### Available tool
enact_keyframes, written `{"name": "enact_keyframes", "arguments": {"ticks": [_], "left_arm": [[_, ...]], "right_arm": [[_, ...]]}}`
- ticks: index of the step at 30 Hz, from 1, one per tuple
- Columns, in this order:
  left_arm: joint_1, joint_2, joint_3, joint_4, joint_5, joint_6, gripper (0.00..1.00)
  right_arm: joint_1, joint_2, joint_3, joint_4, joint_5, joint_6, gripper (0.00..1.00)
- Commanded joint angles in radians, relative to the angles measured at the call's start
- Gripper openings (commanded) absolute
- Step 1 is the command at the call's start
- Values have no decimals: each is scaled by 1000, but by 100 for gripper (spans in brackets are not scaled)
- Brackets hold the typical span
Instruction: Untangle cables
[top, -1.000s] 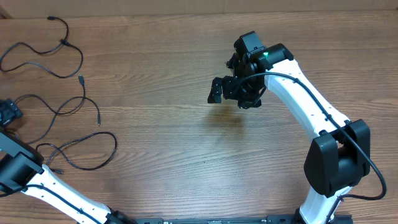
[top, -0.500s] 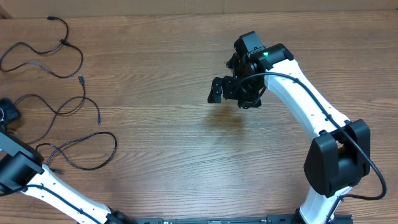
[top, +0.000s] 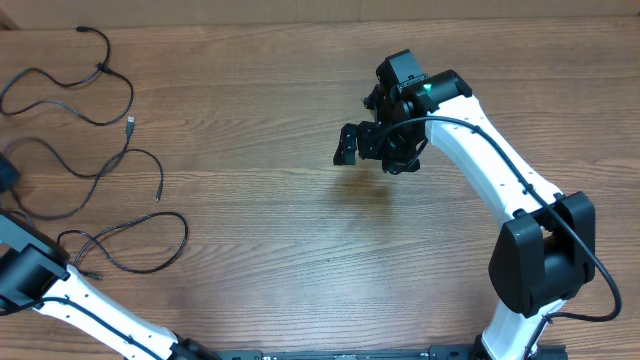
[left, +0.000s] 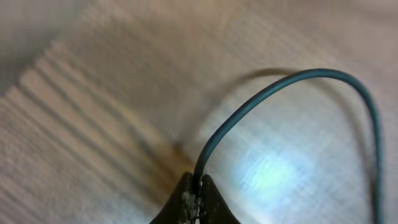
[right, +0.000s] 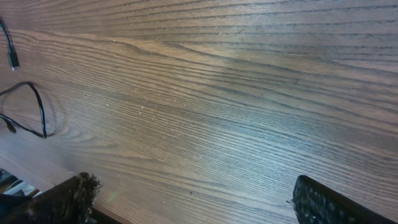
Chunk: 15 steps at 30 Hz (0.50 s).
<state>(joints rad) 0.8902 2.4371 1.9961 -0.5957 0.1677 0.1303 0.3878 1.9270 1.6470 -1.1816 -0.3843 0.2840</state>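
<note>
Currently, the left end effector (left: 194, 194) pinches one of three loose cables (top: 131, 124); the right end effector (right: 193, 202) hovers spread above the desk (top: 260, 250).

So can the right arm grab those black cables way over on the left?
Probably, with a long stretch. Nothing blocks it: bare table lies between the open right end effector and the cables, but they lie far off by the left edge.
</note>
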Motion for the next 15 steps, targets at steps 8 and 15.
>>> {"name": "enact_keyframes", "arguments": {"ticks": [8, 15], "left_arm": [[-51, -6, 337, -1, 111, -60, 4], [-48, -4, 327, -150, -151, -59, 4]], "right_arm": [[6, -34, -5, 3, 10, 0, 100], [6, -34, -5, 7, 10, 0, 100]]}}
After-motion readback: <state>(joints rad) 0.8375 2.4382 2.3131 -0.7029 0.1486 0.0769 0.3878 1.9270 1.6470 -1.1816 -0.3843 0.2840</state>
